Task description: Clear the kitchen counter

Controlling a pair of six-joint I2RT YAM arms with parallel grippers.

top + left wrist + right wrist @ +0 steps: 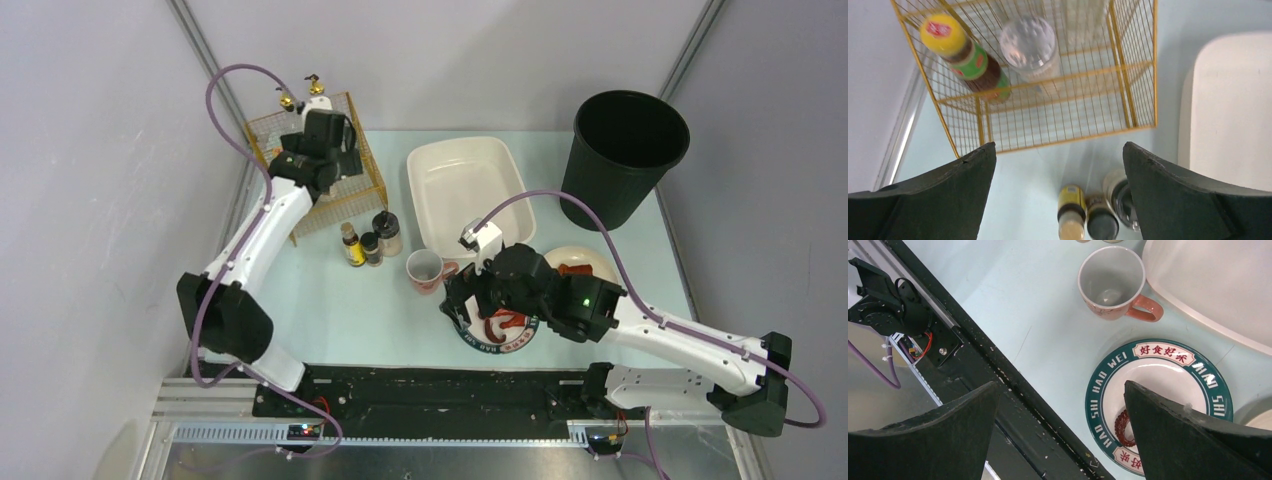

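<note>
The kitchen counter (340,300) is a pale mint-blue top. On it stand three small condiment jars (371,245), a pink mug (426,270) and a green-rimmed plate (508,343) with a red scrap on it (1123,427). My left gripper (325,140) is open and empty, high over the yellow wire basket (365,175). In the left wrist view (1059,145) the jars (1071,210) show low between its fingers. My right gripper (470,300) is open and empty above the plate's near-left rim (1061,384). The mug (1110,282) is beyond it.
The basket (1073,136) holds a brown bottle with a yellow cap (973,62) and a clear jar (1030,42). A white basin (470,190) lies at the back centre, a black bin (625,150) at the back right. A cream plate (592,258) with scraps lies behind the right arm.
</note>
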